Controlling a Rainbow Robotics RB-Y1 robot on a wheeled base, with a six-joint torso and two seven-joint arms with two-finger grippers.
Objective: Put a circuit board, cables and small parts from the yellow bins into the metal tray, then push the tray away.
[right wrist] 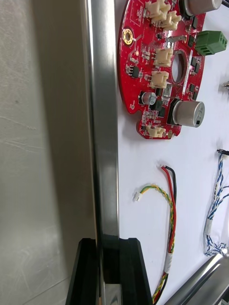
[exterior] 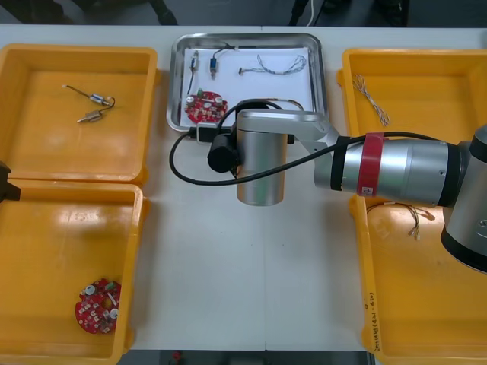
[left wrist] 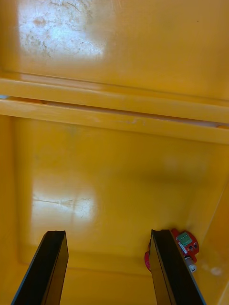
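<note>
**Right arm** [exterior: 396, 171]: reaching in from the right side across the table [exterior: 251, 289]. Its wrist is hanging over the near rim of the metal tray [exterior: 176, 76].

**Right gripper** [right wrist: 109, 242]: the jaws are standing narrow and straddling the tray's rim. One finger [right wrist: 86, 271] is sitting outside over the table, the other inside over the white lining. The rim is filling the gap between them, so they are gripping it. In the front view the wrist is covering this gripper entirely.

**Contents on the inner finger's side:**
- A red and yellow cable [right wrist: 169, 214] is lying just beyond that fingertip.
- A circuit board [right wrist: 162, 66] is resting farther along, close against the rim.
- A blue and white cable [right wrist: 214, 205] is lying farther inward and running off the picture's edge.
- Small metal parts [exterior: 195, 62] are lying at the tray's far end.
- A shiny metal shape [right wrist: 202, 283] is cutting across the corner beside the inner finger, and its kind cannot be told.

**Left gripper** [left wrist: 107, 233]: hanging over a yellow bin [left wrist: 114, 181] with its jaws wide apart and nothing between them. A second circuit board [left wrist: 186, 243] is lying just outside one finger, partly hidden behind it.

**Left arm** [exterior: 4, 186]: showing as a dark sliver cut off at the table's left edge.
</note>
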